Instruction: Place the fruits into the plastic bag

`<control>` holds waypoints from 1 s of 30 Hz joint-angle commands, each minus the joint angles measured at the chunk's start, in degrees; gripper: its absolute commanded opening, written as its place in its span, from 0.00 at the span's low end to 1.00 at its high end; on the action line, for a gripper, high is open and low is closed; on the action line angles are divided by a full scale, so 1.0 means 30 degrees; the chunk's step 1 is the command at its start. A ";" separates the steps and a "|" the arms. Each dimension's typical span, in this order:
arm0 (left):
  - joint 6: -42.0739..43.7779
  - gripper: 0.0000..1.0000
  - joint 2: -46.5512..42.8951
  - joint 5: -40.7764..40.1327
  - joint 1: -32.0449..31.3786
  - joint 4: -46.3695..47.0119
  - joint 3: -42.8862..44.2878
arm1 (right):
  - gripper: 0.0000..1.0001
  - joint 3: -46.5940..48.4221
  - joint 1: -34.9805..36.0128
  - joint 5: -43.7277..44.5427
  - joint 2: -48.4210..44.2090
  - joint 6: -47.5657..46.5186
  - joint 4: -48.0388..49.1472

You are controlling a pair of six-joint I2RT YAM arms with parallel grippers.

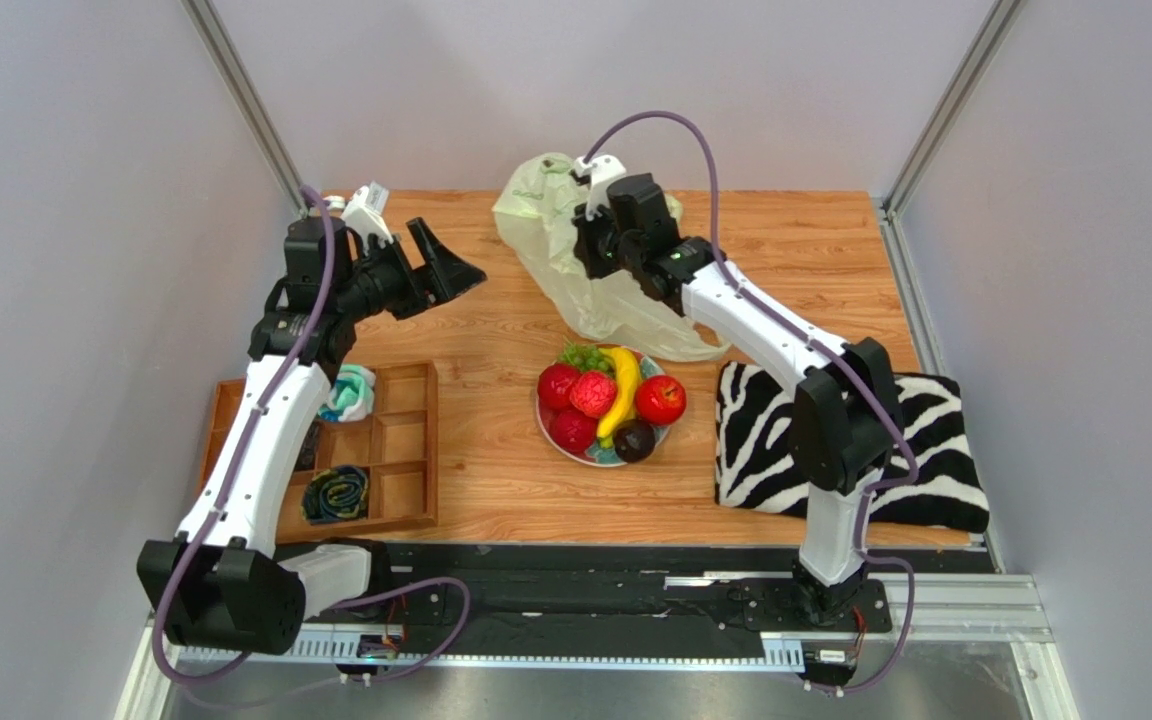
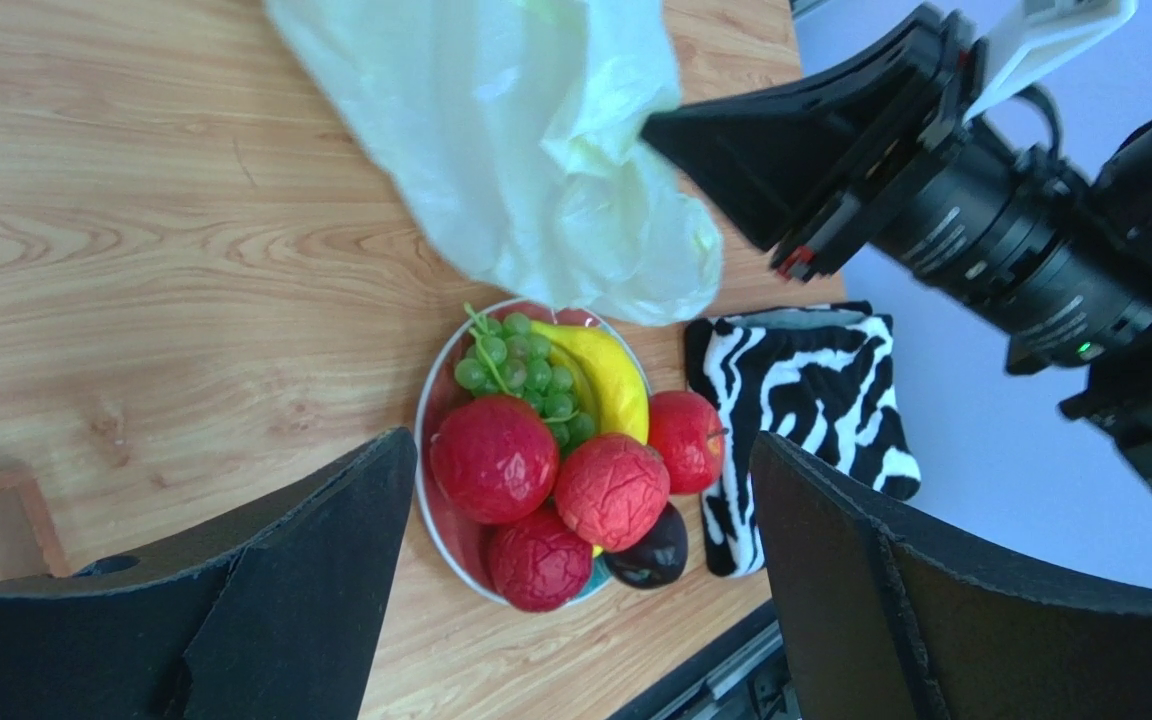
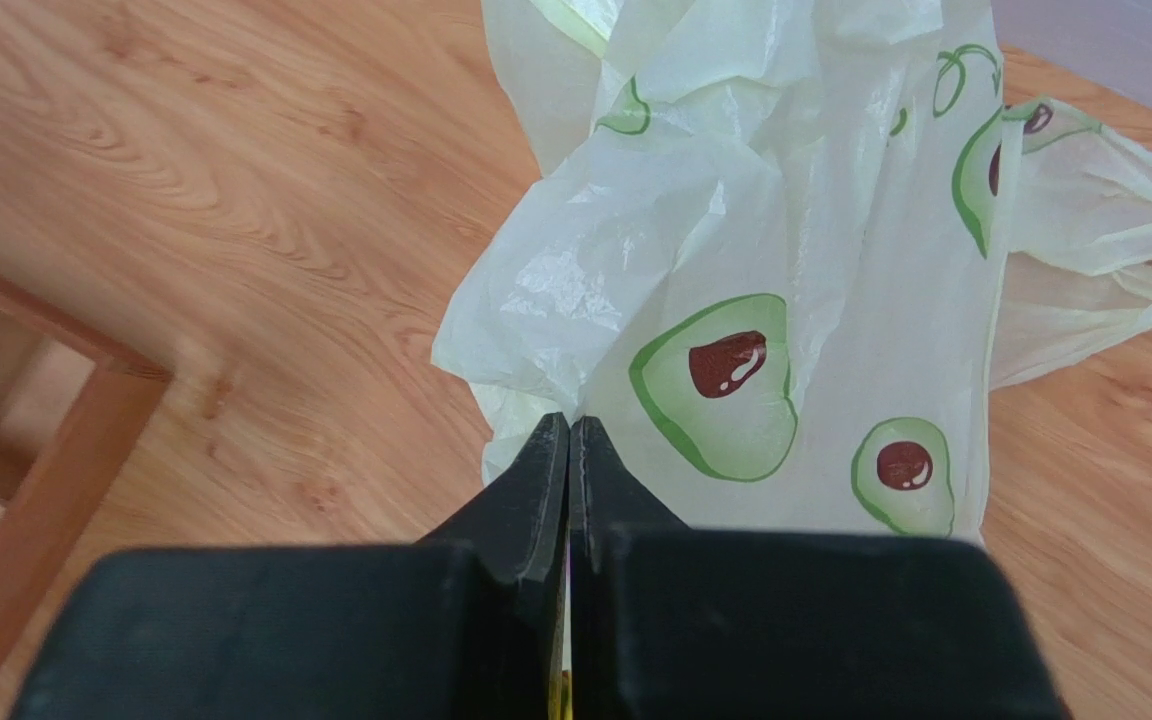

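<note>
Wooden compartment tray [image 1: 405, 450] sat at the table's left edge. Left gripper [image 1: 455, 272] hovered over bare wood, jaws wide, holding nothing. Centre: small toy fruits [image 1: 605, 402] (banana, grapes, reds, one dark oval) heaped on a plate [image 2: 423, 450], open wood around. Behind, nr far edge, the pale yellow-green crinkly plastic bag [image 1: 537, 225] w/ avocado prints, a fold pinched in the closed right gripper [image 3: 569, 428]; bag mouth hidden. Zebra-striped cushion [image 1: 920, 435] overhung the right edge.

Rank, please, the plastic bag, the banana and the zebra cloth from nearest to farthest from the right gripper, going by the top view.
1. plastic bag: far side of the table, pinched in the shut right gripper.
2. banana: on the plate, mid-table.
3. zebra cloth: near right corner.
</note>
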 commanded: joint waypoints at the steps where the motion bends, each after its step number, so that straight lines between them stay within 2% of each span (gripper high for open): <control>1: -0.1009 0.91 0.0624 0.0402 0.0054 0.2800 -0.0244 | 0.00 0.0782 0.1013 -0.2237 0.1050 0.0857 0.2234; 6: -0.1975 0.93 0.1621 0.0283 0.0054 0.3943 -0.0945 | 0.00 -0.0854 0.2125 -0.3585 0.0905 0.1531 0.4633; 10: -0.2738 0.94 0.2851 0.0577 0.0054 0.5411 -0.1622 | 0.00 -0.1327 0.2976 -0.3676 0.0875 0.1181 0.4903; 25: -0.1217 0.93 0.5987 -0.3026 -0.0034 0.1809 -0.0421 | 0.02 -0.2001 0.4706 -0.3558 0.0348 0.0243 0.4258; 26: -0.1186 0.89 0.6133 -0.3085 -0.0034 0.1778 -0.0392 | 0.02 -0.2060 0.4735 -0.3558 0.0232 0.0185 0.4229; 29: -0.1010 0.69 0.6689 -0.2998 -0.0034 0.1807 -0.0333 | 0.04 -0.2236 0.4852 -0.3559 -0.0003 0.0068 0.4083; 30: -0.0923 0.53 0.6952 -0.2940 -0.0034 0.1981 -0.0333 | 0.05 -0.2265 0.4853 -0.3471 -0.0149 0.0038 0.3937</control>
